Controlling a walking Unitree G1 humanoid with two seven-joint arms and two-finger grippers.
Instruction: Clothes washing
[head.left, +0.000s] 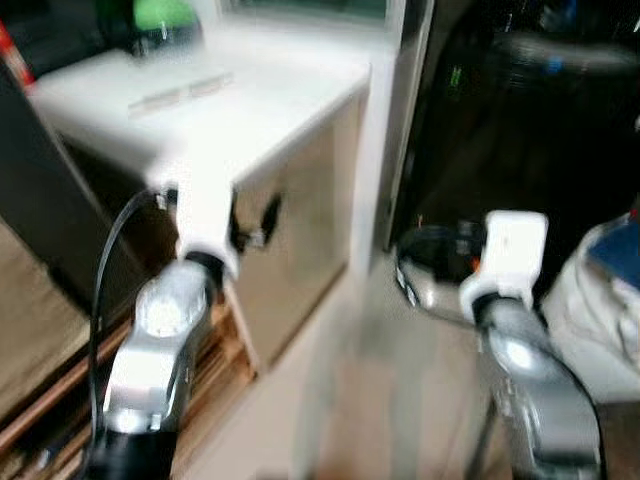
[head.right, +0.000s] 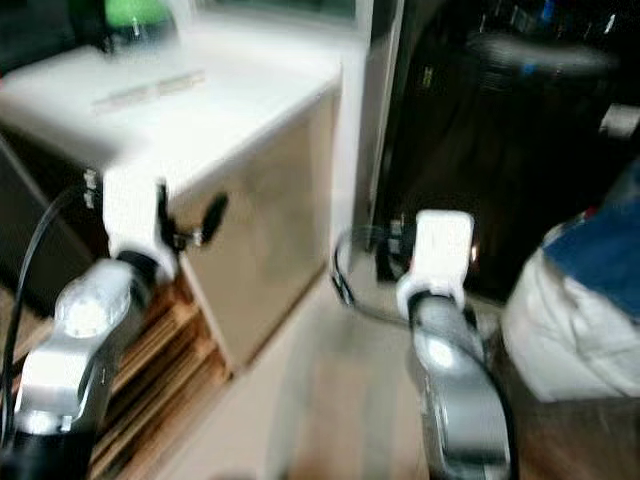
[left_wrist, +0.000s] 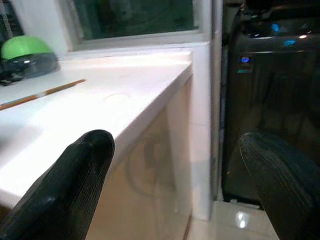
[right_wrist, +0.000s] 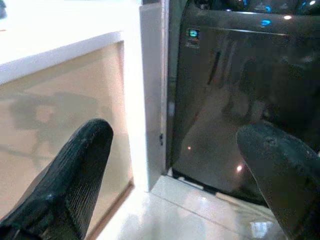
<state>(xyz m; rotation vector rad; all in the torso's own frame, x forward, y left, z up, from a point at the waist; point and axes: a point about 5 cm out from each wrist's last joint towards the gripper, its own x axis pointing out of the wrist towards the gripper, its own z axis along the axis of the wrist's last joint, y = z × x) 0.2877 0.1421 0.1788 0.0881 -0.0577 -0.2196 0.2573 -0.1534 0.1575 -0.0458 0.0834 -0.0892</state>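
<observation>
A black washing machine (head.left: 530, 130) stands ahead on the right, with small lit indicators on its panel (left_wrist: 245, 61). At the far right lies a pile of white and blue clothes (head.right: 580, 300). Both silver arms are raised in front of me; the head views are blurred. My left gripper (left_wrist: 175, 150) is open and empty, facing the corner of a white counter (left_wrist: 125, 105) and the machine beside it. My right gripper (right_wrist: 177, 135) is open and empty too, pointing at the machine's dark front (right_wrist: 240, 100) from a short distance.
The white counter (head.left: 230, 100) on a beige cabinet stands to the left, carrying a green-lidded object (left_wrist: 22, 50) and a thin stick (left_wrist: 45, 92). A wooden slatted pallet (head.left: 215, 370) lies at its base. Pale floor (head.right: 330, 400) runs between the cabinet and the clothes.
</observation>
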